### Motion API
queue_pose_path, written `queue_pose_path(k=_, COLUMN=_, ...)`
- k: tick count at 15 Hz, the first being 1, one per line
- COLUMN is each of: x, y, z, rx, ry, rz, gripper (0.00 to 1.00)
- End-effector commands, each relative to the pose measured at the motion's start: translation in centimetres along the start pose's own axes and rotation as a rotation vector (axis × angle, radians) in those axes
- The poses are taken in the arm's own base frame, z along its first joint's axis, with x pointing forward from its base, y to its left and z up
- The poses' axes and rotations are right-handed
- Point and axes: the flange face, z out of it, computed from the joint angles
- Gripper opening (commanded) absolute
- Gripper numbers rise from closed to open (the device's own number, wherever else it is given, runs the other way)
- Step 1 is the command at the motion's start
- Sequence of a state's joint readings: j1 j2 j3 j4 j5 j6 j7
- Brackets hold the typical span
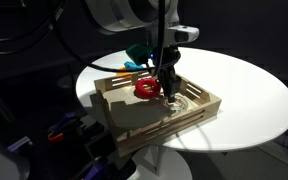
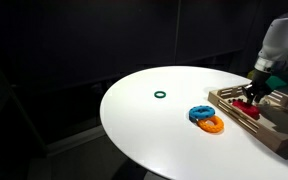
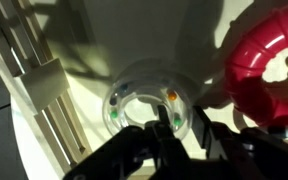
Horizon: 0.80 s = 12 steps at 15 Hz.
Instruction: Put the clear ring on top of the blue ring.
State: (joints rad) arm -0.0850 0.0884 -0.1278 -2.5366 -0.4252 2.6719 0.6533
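The clear ring [image 3: 144, 98], glassy with small coloured beads inside, lies in the wooden tray [image 1: 199, 108]; it also shows in an exterior view [image 1: 176, 100]. My gripper [image 3: 181, 128] is down in the tray, with one finger inside the ring's hole and the other outside its rim, closing on the ring's wall. The gripper shows in both exterior views [image 1: 169, 88] [image 2: 252, 96]. The blue ring [image 2: 200, 112] lies on the white table beside the tray, leaning on an orange ring [image 2: 213, 125]; it also shows beyond the tray [image 1: 135, 52].
A red ring [image 3: 269, 65] lies in the tray right next to the clear ring [image 1: 147, 90]. A dark green ring [image 2: 160, 96] lies alone on the round white table [image 2: 144, 125]. The tray's slatted walls [image 3: 34, 80] stand close around the gripper.
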Motion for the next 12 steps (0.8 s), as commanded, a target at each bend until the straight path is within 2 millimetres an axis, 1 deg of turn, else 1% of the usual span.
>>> queue_pose_path(k=1, x=0.5, y=0.1, z=-0.7, rx=0.002, ry=0.018, rz=0.014, gripper=0.03)
queue_pose_path(k=2, x=0.6, y=0.1, z=-1.0, rx=0.004, ry=0.021, rz=0.014, gripper=0.08)
queue_pose_path(k=4, x=0.8, y=0.1, z=-1.8, rx=0.007, ry=0.032, rz=0.013, gripper=0.08)
queue_pose_path(k=8, x=1.5, y=-0.4, z=-4.5, rx=0.027, ry=0.061, rz=0.014, gripper=0.08)
queue_pose_path(k=12, x=2.0, y=-2.0, z=-7.6, rx=0.079, ry=0.076, rz=0.026, gripper=0.08)
